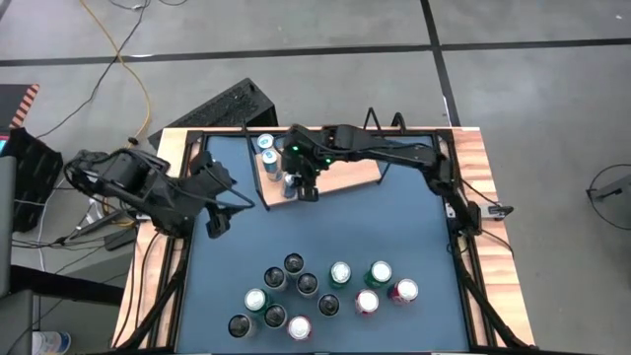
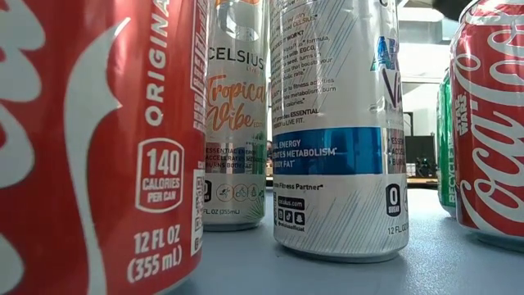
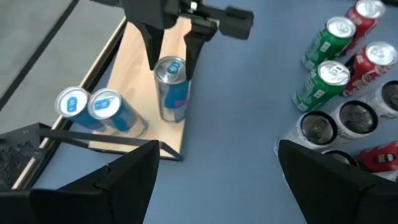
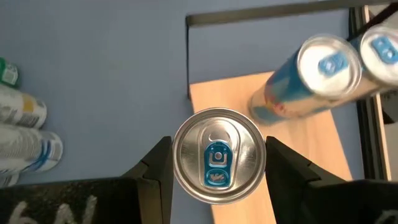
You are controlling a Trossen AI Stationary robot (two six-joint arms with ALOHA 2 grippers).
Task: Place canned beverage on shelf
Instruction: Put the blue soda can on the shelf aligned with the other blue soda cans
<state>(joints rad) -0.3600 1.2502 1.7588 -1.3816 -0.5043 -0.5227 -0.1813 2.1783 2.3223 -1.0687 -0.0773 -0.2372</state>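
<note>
The shelf (image 1: 345,176), a light-wood board in a black wire frame, lies at the far middle of the blue table. Two blue-and-silver cans (image 1: 266,150) stand on its left end, and they also show in the left wrist view (image 3: 93,109). My right gripper (image 1: 301,185) reaches in from the right and points down over a third blue-and-silver can (image 3: 172,87), which stands upright on the board's near left corner (image 3: 168,134). It is part open. My left gripper (image 1: 219,215) hangs open and empty left of the shelf, above the table. My right gripper is just above the can's top, not holding it. The fingers (image 4: 158,167) come from above, pointing down, one on each side of the top (image 4: 217,155). The can is upright, its bottom at the board's near edge.
Several cans, green, red, silver and dark, stand in a cluster (image 1: 320,288) on the near half of the table; the low view shows them close up (image 2: 340,131). A black box (image 1: 225,106) lies on the floor beyond the far left corner. Bare blue tabletop (image 1: 394,227) lies between the shelf and the cluster.
</note>
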